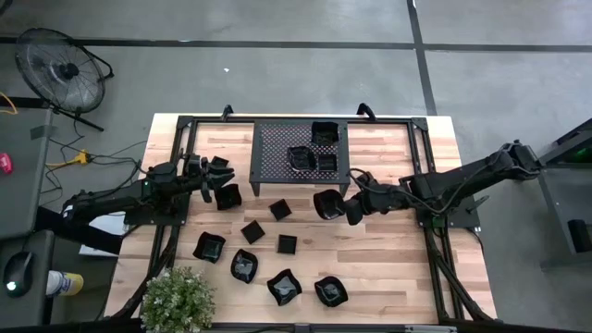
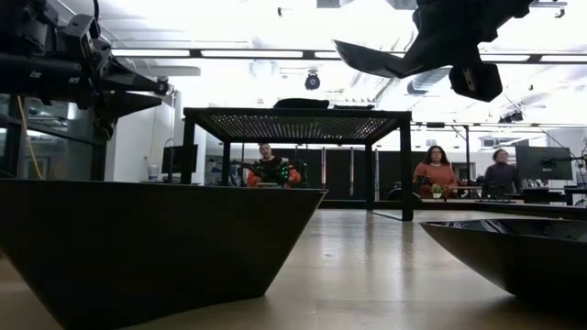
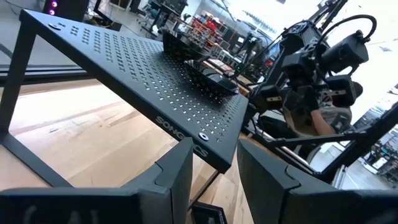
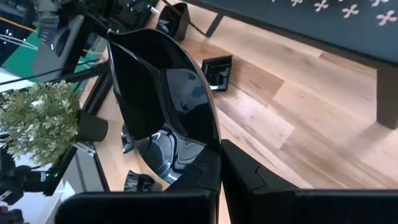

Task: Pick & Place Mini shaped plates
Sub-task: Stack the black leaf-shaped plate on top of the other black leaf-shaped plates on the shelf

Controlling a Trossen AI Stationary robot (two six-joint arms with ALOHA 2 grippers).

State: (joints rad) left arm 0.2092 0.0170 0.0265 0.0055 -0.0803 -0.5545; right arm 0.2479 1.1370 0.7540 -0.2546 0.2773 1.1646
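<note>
My right gripper (image 1: 342, 205) hangs over the table's middle, just in front of the black perforated rack (image 1: 277, 146), and is shut on one glossy black mini plate (image 4: 155, 93). The low view shows that plate (image 2: 371, 57) up in the air. Three plates (image 1: 313, 153) rest on the rack's top. Several more lie on the wood, among them a square one (image 1: 280, 210) and a wavy one (image 1: 284, 287). Near the rack's left end, my left gripper (image 3: 214, 180) points level and is open, with nothing between its fingers. My right gripper pinches the plate's rim (image 4: 208, 146) between its two fingers, which come from the table's right and slant downward. The plate is lifted clear of the table. It stands tilted on edge and sticks out past the fingertips toward the table's left.
The rack's legs and top stand at the table's far middle. A potted plant (image 1: 176, 298) sits at the near left corner. Plates on the table loom close to the low view (image 2: 156, 247). People sit in the room beyond (image 2: 437, 174). Bare wood lies at the near right.
</note>
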